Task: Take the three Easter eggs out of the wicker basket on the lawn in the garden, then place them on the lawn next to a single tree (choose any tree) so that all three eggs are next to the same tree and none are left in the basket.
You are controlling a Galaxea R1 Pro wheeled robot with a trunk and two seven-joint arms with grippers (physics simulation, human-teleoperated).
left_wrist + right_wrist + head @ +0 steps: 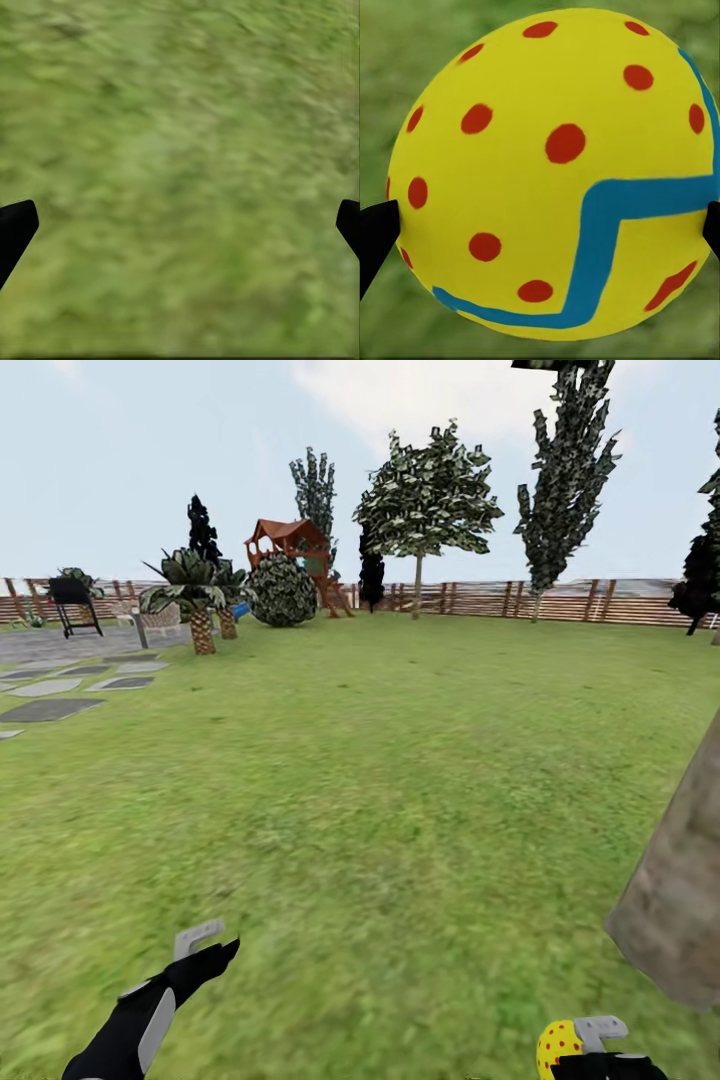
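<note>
At near right of the head view, the right gripper [590, 1050] holds one Easter egg [558, 1044], yellow w/ red spots; fingers clamped on it from both sides. Right wrist view confirms: egg [551, 172] sits between the two dark fingertips [375, 236], a blue zigzag band across it, blurred grass behind.

Left gripper [200, 945] hangs low at near left over the lawn [380, 780]. In the left wrist view its fingertips [16, 229] stand wide apart w/ nothing but grass between, so it's empty.

A thick mottled grey-brown trunk [680, 890] leans into frame at near right, just beside the egg-carrying arm. Prob the tree chosen for drop-off; canopy is out of frame. Basket & the other two eggs aren't in these views, so can't say how many are done.

Step in hand, as I judge it: set this egg on grass beside that trunk. To do it well:
- lower the right arm until the egg is touching or nearly touching the grass before releasing; a drop from height could let it roll.
- put it near the trunk base, but not against the bark.
- open slowly & lift straight up so the fingers don't nudge it.
- keep the left arm clear.

Far off: wooden fence [480, 600], playhouse [290, 545], palms [195, 595], paving slabs [50, 708] at far left.
</note>
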